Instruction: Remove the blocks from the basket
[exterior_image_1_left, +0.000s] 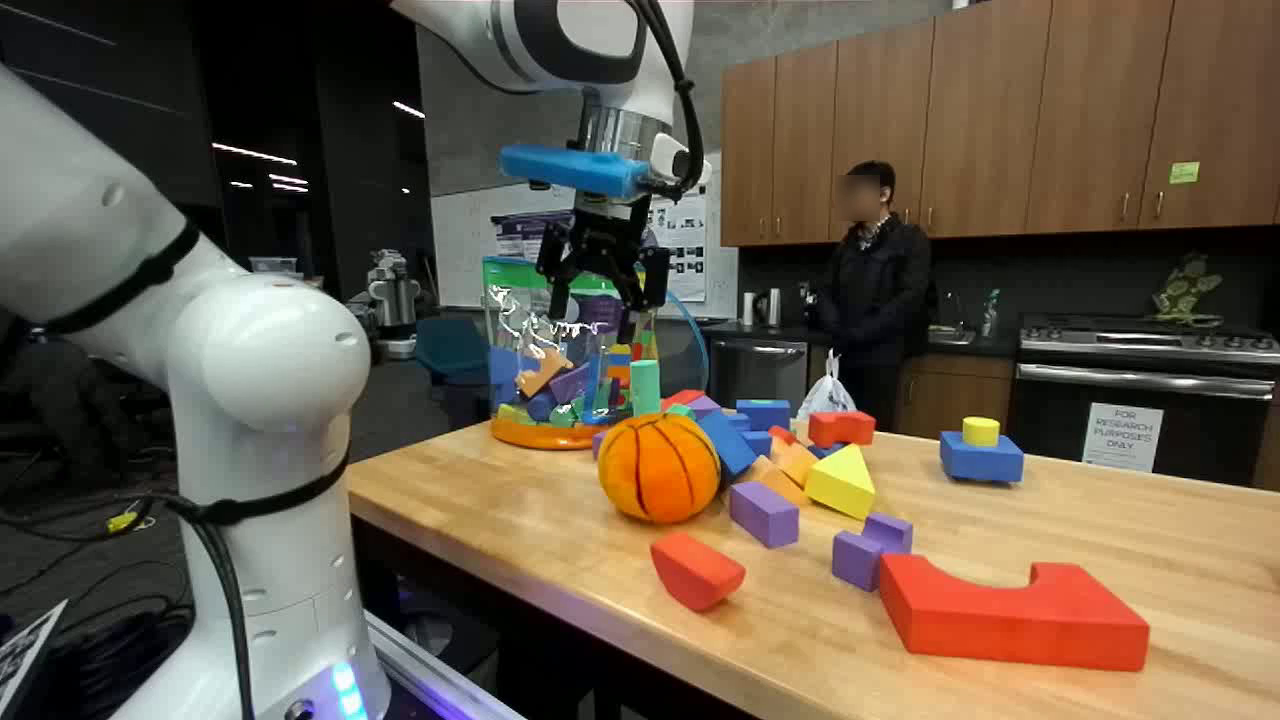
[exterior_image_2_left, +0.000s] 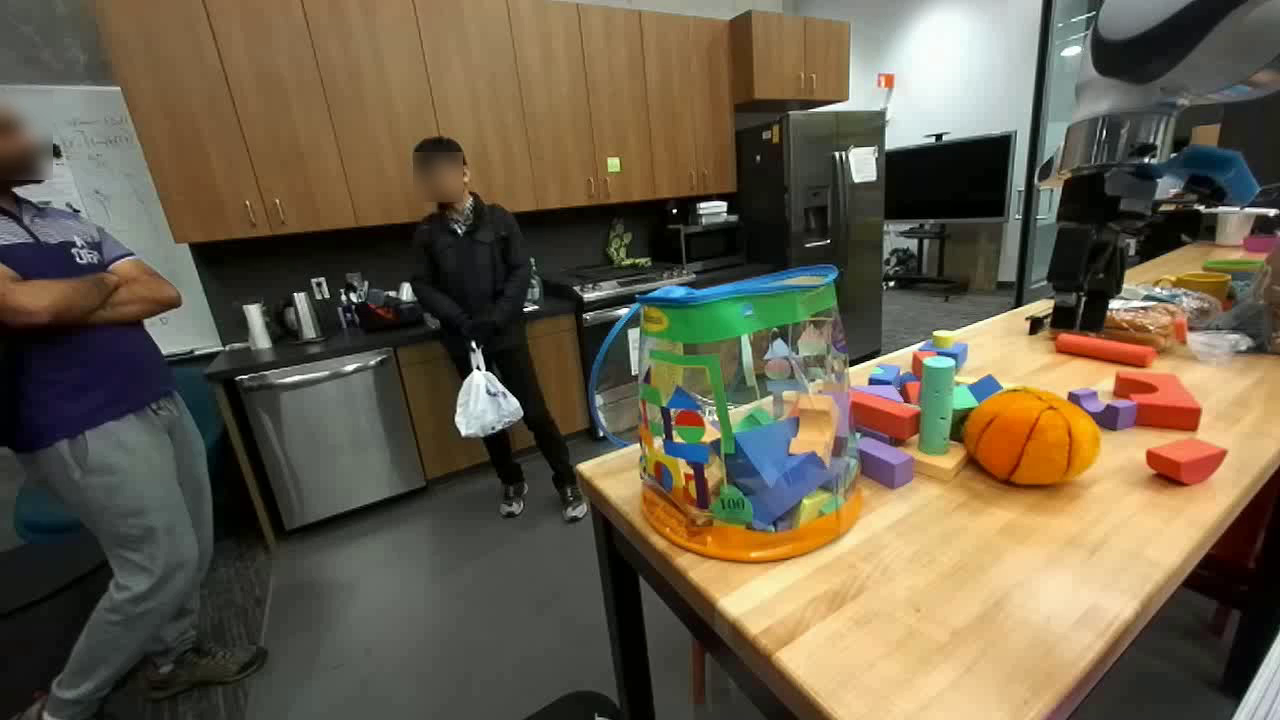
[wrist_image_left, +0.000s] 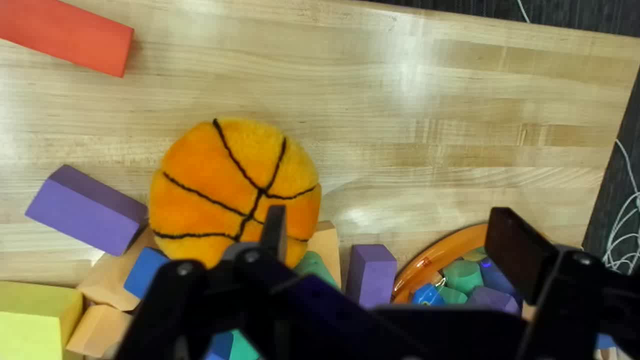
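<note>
The see-through basket (exterior_image_1_left: 516, 274) with a green top band and orange base stands near the table's end; it also shows in an exterior view (exterior_image_2_left: 745, 318) and, partly, in the wrist view (wrist_image_left: 434, 254). Several blue, purple, green and orange blocks (exterior_image_2_left: 790, 470) lie inside. Many loose blocks (exterior_image_1_left: 765, 513) lie outside, including a red arch (exterior_image_1_left: 1010, 612), a yellow wedge (exterior_image_1_left: 843, 480) and an upright teal cylinder (exterior_image_2_left: 936, 405). My gripper (exterior_image_1_left: 592, 325) is open and empty, raised above the table outside the basket. It also shows in the wrist view (wrist_image_left: 387, 220); in an exterior view its fingers (exterior_image_2_left: 1082, 320) overlap each other.
An orange plush basketball (exterior_image_1_left: 660, 468) sits beside the block pile. A blue block topped with a yellow cylinder (exterior_image_1_left: 980, 432) stands apart. Wrapped food items (exterior_image_2_left: 1150, 310) and a yellow mug (exterior_image_2_left: 1200, 287) are at the table's far end. People stand beyond the table.
</note>
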